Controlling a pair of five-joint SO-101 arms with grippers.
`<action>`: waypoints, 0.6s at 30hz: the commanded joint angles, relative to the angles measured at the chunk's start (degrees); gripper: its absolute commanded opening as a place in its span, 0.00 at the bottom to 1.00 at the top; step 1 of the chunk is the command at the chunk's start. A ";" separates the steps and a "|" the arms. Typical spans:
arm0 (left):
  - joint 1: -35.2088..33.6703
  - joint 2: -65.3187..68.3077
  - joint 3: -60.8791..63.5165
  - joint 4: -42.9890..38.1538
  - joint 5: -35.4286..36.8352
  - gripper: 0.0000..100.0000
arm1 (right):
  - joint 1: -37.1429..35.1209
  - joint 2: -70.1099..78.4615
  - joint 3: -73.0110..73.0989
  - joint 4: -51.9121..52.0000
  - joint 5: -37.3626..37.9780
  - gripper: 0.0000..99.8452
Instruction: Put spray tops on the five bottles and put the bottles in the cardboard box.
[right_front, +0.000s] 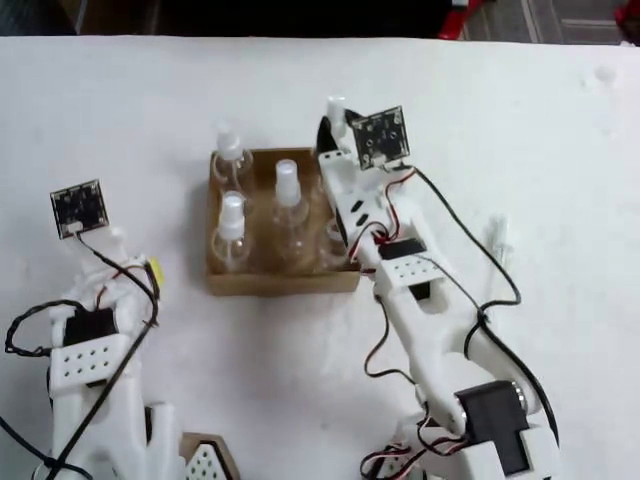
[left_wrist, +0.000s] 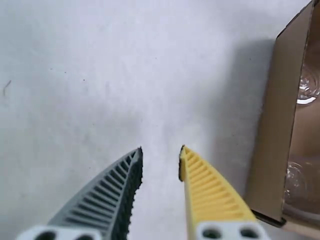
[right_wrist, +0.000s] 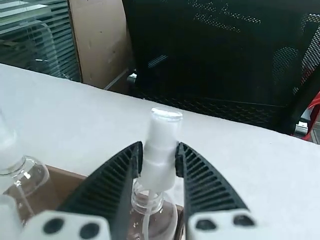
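In the high view the right arm (right_front: 400, 270) lies across the right side of the cardboard box (right_front: 280, 282). It hides that wall and the body of the held bottle, whose spray top (right_front: 337, 106) pokes out at the arm's upper end. A white object (right_front: 500, 236) on the surface (right_front: 150, 100) at right is too small to tell. A brown piece (right_front: 224, 447) is cut by the bottom edge.

In the left wrist view the box runs off the right edge, and the bottles (left_wrist: 302, 85) inside are blurred glass curves.

In the right wrist view the right tool (right_wrist: 159, 147) clamps the spray top and leaves the held bottle's shoulders in view. The bottom edge cuts its body, and the left edge cuts a neighbouring bottle (right_wrist: 17, 175).
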 joint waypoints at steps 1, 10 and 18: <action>0.75 -0.66 -0.26 -1.41 -0.62 0.12 | -1.19 -0.48 0.18 -1.45 0.53 0.01; 0.75 -0.66 -0.26 -1.41 -0.62 0.12 | -1.80 -0.31 0.88 -1.27 0.35 0.05; 0.75 -0.66 -0.26 -1.41 -0.62 0.12 | -1.89 -0.57 0.79 -1.10 0.35 0.16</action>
